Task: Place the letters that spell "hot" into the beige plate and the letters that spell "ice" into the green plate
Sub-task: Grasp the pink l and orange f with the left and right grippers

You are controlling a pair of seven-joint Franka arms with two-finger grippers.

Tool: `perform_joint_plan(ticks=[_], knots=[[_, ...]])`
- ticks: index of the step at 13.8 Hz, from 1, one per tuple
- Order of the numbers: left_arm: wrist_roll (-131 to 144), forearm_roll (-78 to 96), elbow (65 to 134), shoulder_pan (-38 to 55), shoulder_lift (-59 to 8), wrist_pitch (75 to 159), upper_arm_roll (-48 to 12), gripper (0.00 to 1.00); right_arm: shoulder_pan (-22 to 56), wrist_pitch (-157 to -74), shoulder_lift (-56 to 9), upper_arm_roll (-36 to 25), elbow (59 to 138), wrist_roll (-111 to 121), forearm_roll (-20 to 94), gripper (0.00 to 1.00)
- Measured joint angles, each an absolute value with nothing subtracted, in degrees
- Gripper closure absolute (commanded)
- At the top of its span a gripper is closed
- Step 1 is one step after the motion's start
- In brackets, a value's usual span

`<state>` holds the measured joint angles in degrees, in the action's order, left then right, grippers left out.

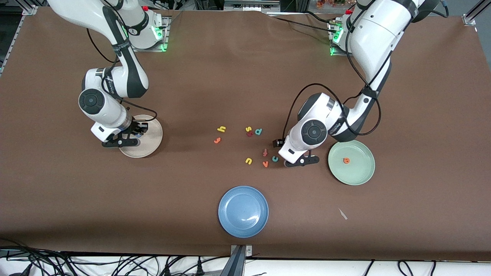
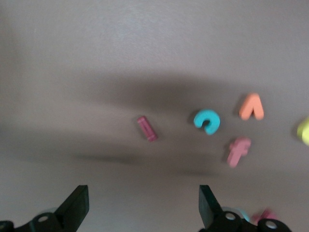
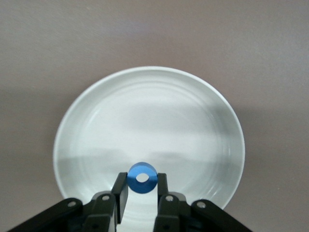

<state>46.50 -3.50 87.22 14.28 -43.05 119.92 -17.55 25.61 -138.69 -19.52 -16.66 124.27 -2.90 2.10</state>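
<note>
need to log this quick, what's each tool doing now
left tool: open, empty, over the table.
right tool: shut on the blue o, over the beige plate.

A wide brown matte tabletop (image 1: 230, 76) fills nearly the whole front view. Along its lower edge runs a white strip (image 1: 326, 266) strewn with loose black cables (image 1: 38, 260). Silver metal framing (image 1: 470, 17) shows at the top corners. Soft, even light leaves faint shadows.

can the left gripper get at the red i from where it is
Probably yes. The left gripper is open over bare table, and the i lies flat just ahead of it, apart from the teal c, with nothing between them.
</note>
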Motion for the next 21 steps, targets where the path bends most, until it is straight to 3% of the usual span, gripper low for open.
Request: perform_joint_plan(ticks=[2,5,9,15,19,21], knots=[[54.9,-3.5,87.2,14.7,-44.3,123.3,-17.4,0.0,25.7,-138.4,-19.7,-16.5,123.7,-3.1,3.5,0.0],[59.8,-3.5,87.1,13.8,-44.6,124.1,-16.5,0.0,26.5,-130.1,-19.8,-16.2,117.4,-8.3,8.2,0.0],[60.6,-3.5,87.1,12.7,-44.6,124.2,-16.5,0.37,30.9,-126.2,-22.8,-15.6,109.3,-24.0,10.8,0.0],[62.6,-3.5,87.5,13.4,-46.0,126.4,-16.5,0.49,40.4,-126.3,-31.9,-15.2,99.0,-46.3,15.7,0.0],[62.8,-3.5,87.5,13.4,-46.5,126.8,-16.4,0.51,44.0,-126.5,-35.7,-15.2,96.0,-55.7,15.7,0.01],[62.8,-3.5,87.5,13.4,-46.6,127.2,-16.3,0.57,45.3,-126.9,-38.2,-15.2,94.3,-58.9,15.8,0.01]])
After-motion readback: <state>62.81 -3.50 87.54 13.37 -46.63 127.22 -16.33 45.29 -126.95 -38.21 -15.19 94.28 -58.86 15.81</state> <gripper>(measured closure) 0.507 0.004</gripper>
